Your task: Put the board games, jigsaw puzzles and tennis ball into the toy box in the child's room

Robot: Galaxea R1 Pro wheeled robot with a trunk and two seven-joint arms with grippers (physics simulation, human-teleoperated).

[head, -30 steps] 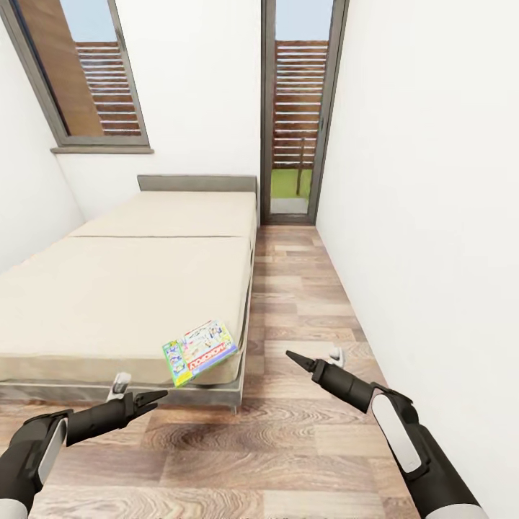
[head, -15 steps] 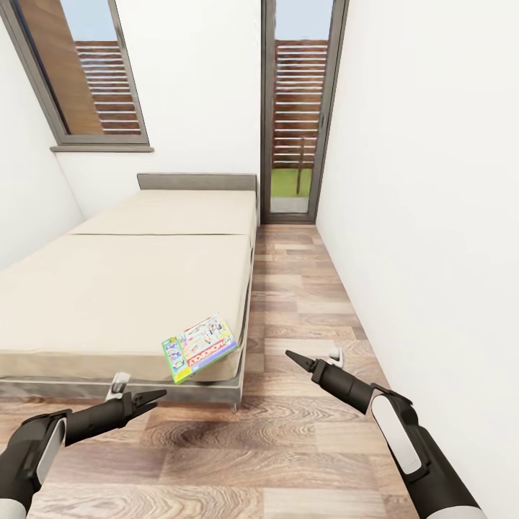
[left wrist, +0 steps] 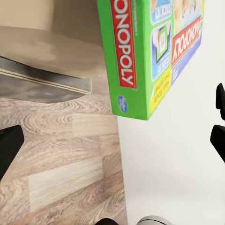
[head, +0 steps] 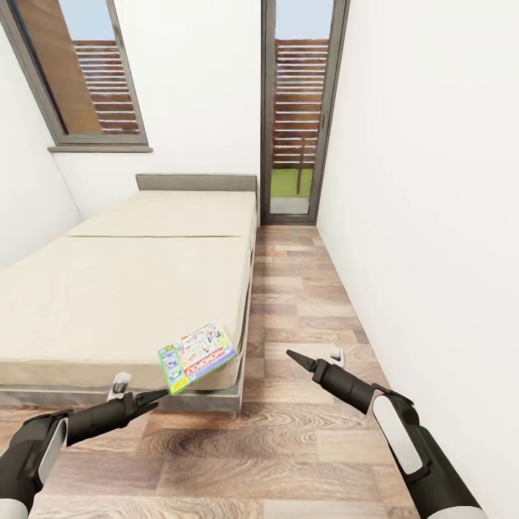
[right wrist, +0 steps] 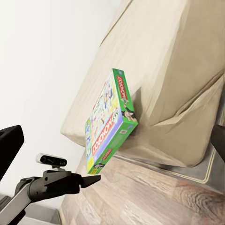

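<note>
A green board game (head: 197,357) with a red MONOPOLY banner lies tilted on the near right corner of the bed (head: 130,288), overhanging its edge. My left gripper (head: 155,396) is open just below and left of the box's lowest corner. In the left wrist view the board game (left wrist: 140,51) lies ahead of the spread fingertips (left wrist: 9,145). My right gripper (head: 293,355) hovers open over the floor to the right of the bed corner. Its wrist view shows the board game (right wrist: 110,124) on the beige mattress (right wrist: 178,70), with the left gripper (right wrist: 91,179) close under it.
A strip of wood-plank floor (head: 303,303) runs between the bed and the white right wall (head: 432,216) to a tall glass door (head: 299,108). A grey-framed window (head: 86,72) sits above the bed on the left. The grey headboard (head: 196,182) is at the far end.
The Monopoly box has tipped down a little further over the bed corner, toward the left gripper. The whole view shifted slightly. Both arms are almost where they were.
</note>
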